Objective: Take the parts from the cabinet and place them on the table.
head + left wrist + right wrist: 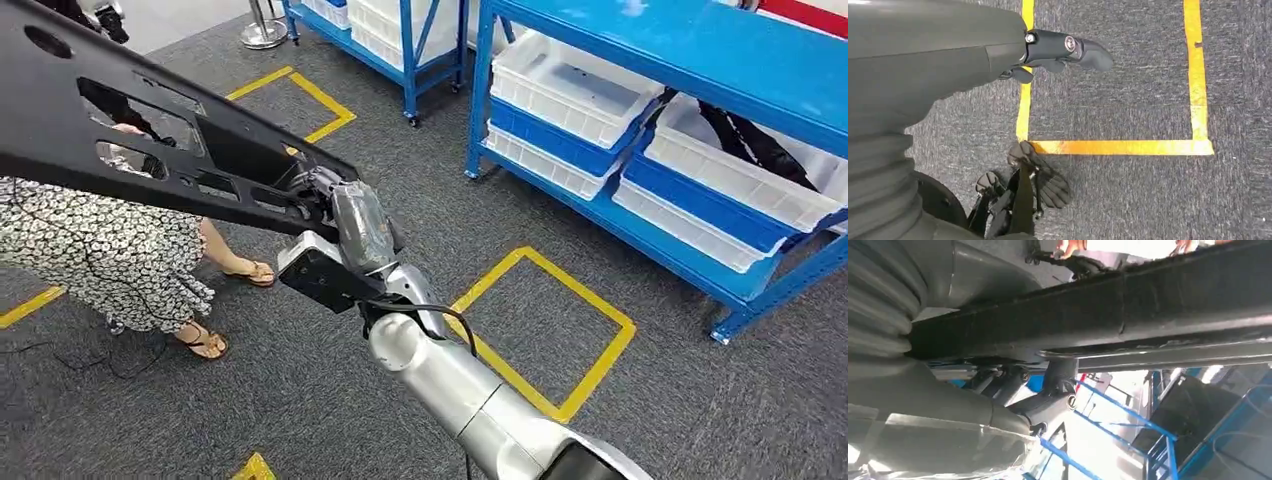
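The head view looks down from high at the carpet beside the blue rack (640,200). The left wrist view faces floor tape (1118,147); the right wrist view sits close under the black panel (1148,305), the rack beyond.

Long black part (150,130) cut off by the head view's top and left edges, far end unseen. Right hand (335,205) half hidden under the part, fingers (1060,377) partly covered in the right wrist view. Person (110,250) mostly screened by the part, upper body cut off.
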You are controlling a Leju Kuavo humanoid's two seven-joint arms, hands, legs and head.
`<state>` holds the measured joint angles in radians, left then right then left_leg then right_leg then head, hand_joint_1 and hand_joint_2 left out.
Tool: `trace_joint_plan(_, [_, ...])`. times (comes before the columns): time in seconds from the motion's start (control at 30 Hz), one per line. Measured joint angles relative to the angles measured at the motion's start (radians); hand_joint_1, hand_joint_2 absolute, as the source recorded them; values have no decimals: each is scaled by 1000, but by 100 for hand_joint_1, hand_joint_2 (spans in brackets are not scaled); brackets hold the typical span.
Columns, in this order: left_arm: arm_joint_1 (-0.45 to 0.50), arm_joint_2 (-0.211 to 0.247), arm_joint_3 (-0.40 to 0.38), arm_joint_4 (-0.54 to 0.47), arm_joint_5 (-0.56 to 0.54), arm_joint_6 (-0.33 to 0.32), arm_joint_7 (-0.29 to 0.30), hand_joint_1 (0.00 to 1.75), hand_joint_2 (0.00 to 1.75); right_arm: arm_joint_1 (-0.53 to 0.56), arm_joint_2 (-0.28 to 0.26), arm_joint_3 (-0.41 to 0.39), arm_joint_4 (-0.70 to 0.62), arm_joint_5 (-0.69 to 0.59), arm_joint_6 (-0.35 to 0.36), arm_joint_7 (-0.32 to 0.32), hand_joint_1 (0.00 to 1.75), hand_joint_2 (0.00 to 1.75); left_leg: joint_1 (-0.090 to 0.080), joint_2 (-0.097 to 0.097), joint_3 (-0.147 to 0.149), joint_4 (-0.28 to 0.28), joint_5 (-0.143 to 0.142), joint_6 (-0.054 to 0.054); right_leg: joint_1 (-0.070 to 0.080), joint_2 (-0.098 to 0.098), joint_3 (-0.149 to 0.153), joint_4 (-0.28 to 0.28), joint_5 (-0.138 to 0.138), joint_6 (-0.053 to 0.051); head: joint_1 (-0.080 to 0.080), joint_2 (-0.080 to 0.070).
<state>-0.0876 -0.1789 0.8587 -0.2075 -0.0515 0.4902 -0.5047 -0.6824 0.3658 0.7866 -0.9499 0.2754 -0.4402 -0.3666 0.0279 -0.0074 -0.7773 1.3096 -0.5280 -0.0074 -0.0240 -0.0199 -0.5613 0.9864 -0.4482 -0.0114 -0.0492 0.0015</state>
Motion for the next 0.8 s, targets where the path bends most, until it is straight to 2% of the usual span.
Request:
trace_joint_plan(0.03, [0, 0, 0, 0, 0, 0, 0, 0, 175, 1, 0, 0, 2, 0, 0, 0, 175, 175, 3, 2, -15, 20, 6, -2, 2, -9, 1, 0, -1, -1, 1, 0])
trace_joint_plan(0.07, [0, 0, 0, 0, 0, 0, 0, 0, 175, 0, 0, 0, 3, 0, 0, 0, 175, 175, 3, 4, -4, -8, 30, -2, 2, -18, 2, 0, -3, -2, 1, 0])
trace_joint_plan(0.1, [0, 0, 0, 0, 0, 0, 0, 0, 175, 0, 0, 0, 3, -1, 0, 0, 175, 175, 4, 8, 32, -82, 72, 0, 3, -26, 5, 0, -6, 1, 0, 0])
trace_joint_plan(0.13, [0, 2, 0, 0, 0, -12, 0, 0, 175, -1, 0, 0, 3, -4, 0, 0, 175, 175, 3, 19, 83, -178, 116, 5, 3, -34, 9, 0, -9, 2, 1, 0])
trace_joint_plan(0.17, [0, 12, 0, 0, 2, -51, 4, 0, 175, -3, 1, 1, 3, -11, -1, 0, 175, 175, -2, 59, 139, -276, 150, 13, 6, -40, 15, 0, -13, 5, 0, 0])
trace_joint_plan(0.2, [-1, 19, 0, 0, 2, -80, 12, 0, 175, -5, 0, 2, 3, -19, -4, 3, 175, 175, -16, 81, 147, -290, 134, 17, 15, -47, 15, -1, -15, 10, 2, 0])
trace_joint_plan(0.23, [-1, 27, 0, 0, 2, -99, 18, 0, 175, -9, 0, 3, 3, -27, -6, 9, 175, 175, -18, 68, 143, -293, 137, 25, 18, -53, 14, -1, -17, 13, 6, 0])
trace_joint_plan(0.27, [-1, 34, 0, 0, 2, -106, 21, 0, 175, -9, 0, 7, 3, -31, -9, 10, 175, 175, -19, 60, 141, -292, 134, 31, 18, -62, 16, -2, -18, 17, 1, 0])
trace_joint_plan(0.3, [0, 39, 0, 0, 3, -107, 25, 0, 175, -9, 1, 8, 3, -34, -9, 11, 175, 175, -22, 52, 138, -292, 133, 36, 16, -71, 19, -8, -19, 22, 5, 0])
trace_joint_plan(0.33, [1, 45, 0, 0, 3, -108, 26, 0, 175, -12, 2, 10, 2, -34, -9, 11, 175, 175, -24, 39, 145, -304, 138, 45, 20, -82, 27, -15, -19, 28, 2, 0])
trace_joint_plan(0.37, [2, 47, 0, 0, 3, -110, 28, 0, 175, -13, 1, 11, 0, -34, -10, 11, 175, 175, -7, 28, 163, -328, 149, 56, 25, -74, 20, -5, -30, 32, 5, 0])
trace_joint_plan(0.4, [2, 48, 0, 0, 3, -112, 28, 0, 175, -17, -1, 13, 1, -33, -10, 11, 175, 175, -14, 18, 170, -337, 154, 64, 21, -31, 6, 36, -53, 26, 12, 0])
trace_joint_plan(0.43, [0, 51, 0, 0, 4, -114, 29, 0, 175, -20, -3, 14, 1, -34, -10, 11, 175, 175, -15, 9, 169, -337, 156, 69, 17, -5, -25, 106, -83, 18, 12, 0])
trace_joint_plan(0.47, [-1, 53, 0, 0, 4, -115, 29, 0, 175, -19, -5, 15, 2, -36, -11, 11, 175, 175, -16, -6, 168, -337, 155, 69, 16, 8, -71, 196, -117, 12, 15, 0])
trace_joint_plan(0.5, [-1, 54, 0, 0, 4, -116, 29, 0, 175, -16, -7, 16, 3, -36, -11, 11, 175, 175, -17, -20, 166, -337, 155, 69, 14, 12, -115, 273, -142, 10, 15, 0])
trace_joint_plan(0.53, [0, 54, 0, 0, 4, -116, 28, 0, 175, -13, -9, 16, 5, -37, -11, 13, 175, 175, -17, -35, 165, -336, 155, 69, 14, 15, -147, 322, -150, 14, 16, 0])
trace_joint_plan(0.57, [1, 54, 0, 0, 4, -114, 28, 0, 175, -10, -11, 16, 5, -39, -11, 13, 175, 175, -17, -49, 165, -336, 155, 69, 14, 16, -150, 311, -136, 21, 16, 0])
trace_joint_plan(0.6, [2, 54, 0, 0, 5, -113, 28, 0, 175, -10, -11, 16, 5, -40, -11, 13, 175, 175, -17, -62, 166, -335, 155, 68, 14, 17, -131, 257, -105, 30, 16, 0])
trace_joint_plan(0.63, [2, 53, 0, 0, 3, -91, 27, 0, 175, -12, -10, 16, 5, -40, -11, 11, 175, 175, -17, -75, 166, -333, 154, 67, 13, 23, -95, 171, -63, 39, 16, 0])
trace_joint_plan(0.67, [1, 42, 0, 0, 2, -66, 21, 0, 175, -13, -8, 16, 5, -40, -11, 8, 175, 175, -17, -87, 166, -329, 152, 63, 10, 43, -50, 70, -19, 46, 16, 0])
trace_joint_plan(0.7, [1, 40, 0, 0, 2, -67, 10, 0, 175, -14, -8, 17, 6, -39, -10, 4, 175, 175, -19, -98, 157, -321, 148, 56, 0, 97, -24, 1, 4, 47, 19, 0])
trace_joint_plan(0.73, [2, 40, 0, 0, 3, -82, 10, 0, 175, -14, -6, 17, 6, -39, -10, 2, 175, 175, -25, -107, 151, -310, 144, 50, 1, 84, -21, 0, 8, 37, 16, 0])
trace_joint_plan(0.8, [6, 43, 0, 0, 5, -103, 14, 0, 175, -11, -3, 18, 6, -39, -10, 6, 175, 175, -16, -116, 146, -312, 145, 39, 9, 73, -21, 4, 8, 24, 19, 0])
